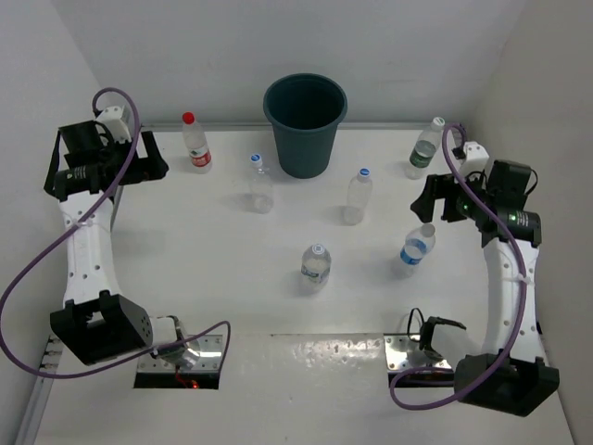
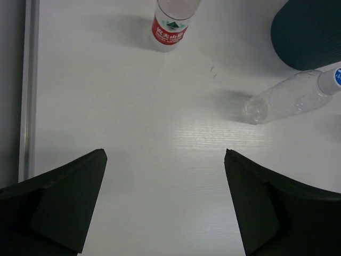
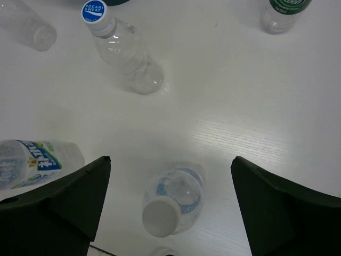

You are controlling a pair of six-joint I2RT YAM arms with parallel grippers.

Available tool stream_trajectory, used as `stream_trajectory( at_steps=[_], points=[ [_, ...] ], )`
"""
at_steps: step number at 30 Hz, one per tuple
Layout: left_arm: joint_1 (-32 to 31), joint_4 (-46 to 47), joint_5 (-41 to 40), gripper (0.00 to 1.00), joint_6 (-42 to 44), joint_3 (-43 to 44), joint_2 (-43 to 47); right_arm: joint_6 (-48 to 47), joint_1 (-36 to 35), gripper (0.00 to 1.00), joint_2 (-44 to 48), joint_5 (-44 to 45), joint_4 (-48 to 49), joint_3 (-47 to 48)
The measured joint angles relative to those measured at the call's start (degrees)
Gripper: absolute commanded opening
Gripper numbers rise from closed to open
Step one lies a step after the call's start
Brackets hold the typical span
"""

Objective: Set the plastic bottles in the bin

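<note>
Standing upright on the white surface (image 1: pixel 185 269): all six plastic bottles, none in the bin (image 1: pixel 305 123). The bin sits at the middle of the far edge.

- red-capped bottle (image 1: pixel 195 142): near the far-left corner, left of the bin
- green-labelled bottle (image 1: pixel 426 148): near the far-right corner
- left blue-capped bottle (image 1: pixel 260 184): clear, just in front of the bin on its left
- right blue-capped bottle (image 1: pixel 358 195): clear, in front of the bin on its right
- middle bottle (image 1: pixel 316 265): mid-surface, well apart from the bin
- blue-labelled bottle (image 1: pixel 417 248): white cap, toward the right edge

Left jaws: spread wide, nothing between them. They hang near the far-left corner over bare surface. In the wrist view the red-capped bottle is ahead and the left blue-capped bottle is off to the right by the bin wall.

Right jaws: spread wide, holding nothing. They hang by the right edge above the blue-labelled bottle. In the wrist view its white cap shows between the two tips, with no contact visible.
</note>
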State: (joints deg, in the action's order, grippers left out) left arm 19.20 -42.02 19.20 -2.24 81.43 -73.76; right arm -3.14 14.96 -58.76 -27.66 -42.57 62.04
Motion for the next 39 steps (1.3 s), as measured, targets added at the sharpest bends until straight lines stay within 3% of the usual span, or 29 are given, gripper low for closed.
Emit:
stream_trajectory(
  at_steps=[5,14,22,25,33,36,39],
  points=[
    [-0.4,0.5,0.4,1.00,0.0,-0.2,0.1,-0.4,0.0,0.93,1.9,-0.1,0.5,-3.1],
    [-0.7,1.0,3.3,1.00,0.0,-0.3,0.1,-1.4,0.0,0.95,12.1,0.0,6.2,-20.7],
    [-1.2,1.4,4.6,1.00,-0.4,-0.3,0.0,-2.3,0.0,0.97,13.8,0.6,12.6,-29.6],
    [-1.3,1.4,4.8,1.00,-0.4,-0.3,-0.2,-2.3,0.0,0.90,13.8,1.0,15.3,-31.8],
    [-2.0,2.3,5.0,1.00,-0.5,-1.3,-1.6,-2.7,0.0,0.44,13.6,1.0,20.5,-32.9],
    [-2.1,2.7,5.5,1.00,-0.5,-2.2,-2.3,-2.6,0.0,0.32,13.6,0.0,20.7,-32.0],
    [-2.1,3.2,6.4,1.00,-0.5,-2.3,-3.5,-1.4,0.0,0.29,12.3,-1.5,20.2,-27.9]
  ],
)
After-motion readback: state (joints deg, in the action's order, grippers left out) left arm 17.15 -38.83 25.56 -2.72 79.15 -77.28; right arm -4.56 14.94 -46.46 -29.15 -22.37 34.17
